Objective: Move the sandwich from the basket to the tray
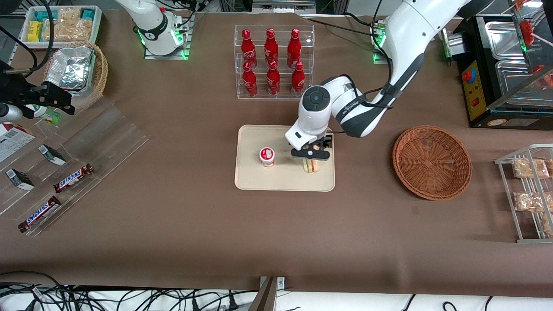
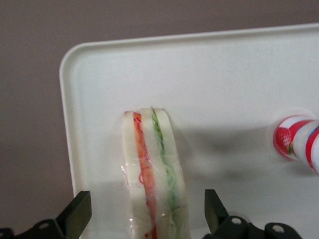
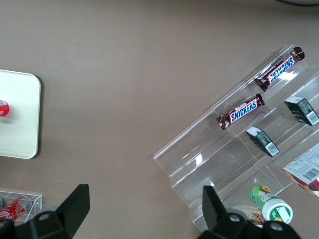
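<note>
The sandwich (image 2: 155,191) is standing on its edge on the tray (image 1: 255,180), a pale bread wedge in clear wrap with a red strip and a frilly green strip running along its cut face. It is sitting near the tray's edge that faces the working arm's end of the table, about midway between the tray's near and far edges. The gripper (image 1: 312,154) is hovering directly above it, its dark fingers (image 2: 76,213) spread wide, one on each flat side of the sandwich and neither touching the bread. Beside the sandwich on the same tray, toward the parked arm's end, a small cup (image 1: 267,157) with a red and white lid is standing upright, well apart from the wedge. The round reddish-brown basket (image 1: 432,162) is lying on the brown table (image 1: 173,224) toward the working arm's end, apart from the tray. Farther from the camera than the tray, a clear rack (image 1: 274,62) is holding red bottles.
</note>
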Robot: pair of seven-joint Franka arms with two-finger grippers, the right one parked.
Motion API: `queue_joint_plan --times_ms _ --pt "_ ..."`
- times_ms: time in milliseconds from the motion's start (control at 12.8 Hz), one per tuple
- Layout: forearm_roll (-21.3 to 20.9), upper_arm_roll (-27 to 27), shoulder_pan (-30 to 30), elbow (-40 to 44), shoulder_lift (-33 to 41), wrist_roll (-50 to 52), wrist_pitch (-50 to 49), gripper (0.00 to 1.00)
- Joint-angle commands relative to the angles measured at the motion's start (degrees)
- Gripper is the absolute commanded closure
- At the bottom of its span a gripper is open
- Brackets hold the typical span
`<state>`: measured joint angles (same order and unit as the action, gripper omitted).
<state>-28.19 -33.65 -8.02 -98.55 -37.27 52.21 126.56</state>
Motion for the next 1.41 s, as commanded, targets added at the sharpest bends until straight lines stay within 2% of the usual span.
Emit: queue_joint_plan --times_ms 0,314,549,941,1333 --pt "3.13 -0.37 1.51 5.18 3.69 1.14 -8.57 0.0" --pt "3.5 -0.37 3.18 14.17 4.92 1.76 -20.46 0.0" --pt "6.04 -0.37 8.0 14.09 8.52 0.71 -22.66 0.0" --pt "6.4 -0.54 13.11 14.0 12.04 -3.43 -28.03 0.0" --pt "11.66 1.29 16.37 13.48 16.34 -11.84 -29.0 0.0"
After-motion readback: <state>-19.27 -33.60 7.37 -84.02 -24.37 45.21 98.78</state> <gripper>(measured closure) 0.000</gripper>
